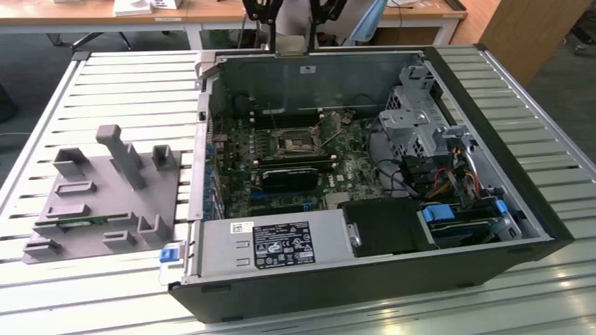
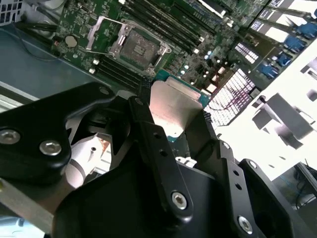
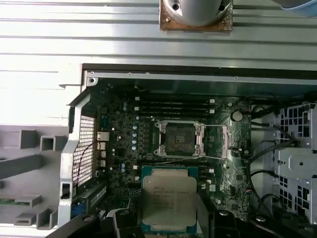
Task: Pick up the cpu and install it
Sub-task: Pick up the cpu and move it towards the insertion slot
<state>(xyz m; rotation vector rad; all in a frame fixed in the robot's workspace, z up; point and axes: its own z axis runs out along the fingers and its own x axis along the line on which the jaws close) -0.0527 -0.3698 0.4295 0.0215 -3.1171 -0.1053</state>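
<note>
My gripper [image 2: 174, 113] is shut on the cpu [image 2: 171, 101], a flat silver square with a pale green rim, pinched between two black fingers [image 2: 144, 94]. In the first wrist view the cpu [image 3: 168, 198] hangs above the motherboard, a short way from the open socket [image 3: 179, 139], whose metal frame is flipped up. The socket [image 2: 138, 47] lies bare beyond the chip in the second wrist view. In the exterior view the gripper [image 1: 290, 31] hovers over the far wall of the open computer case [image 1: 503, 118], well above the socket [image 1: 298, 143].
A grey fixture [image 1: 102, 195] with upright posts sits on the slatted table at the exterior view's left, a thin green memory stick [image 1: 88, 222] lying in it. Inside the case are a black heatsink [image 1: 290, 178], a power supply [image 1: 270, 244], cables and a drive cage [image 1: 419, 118].
</note>
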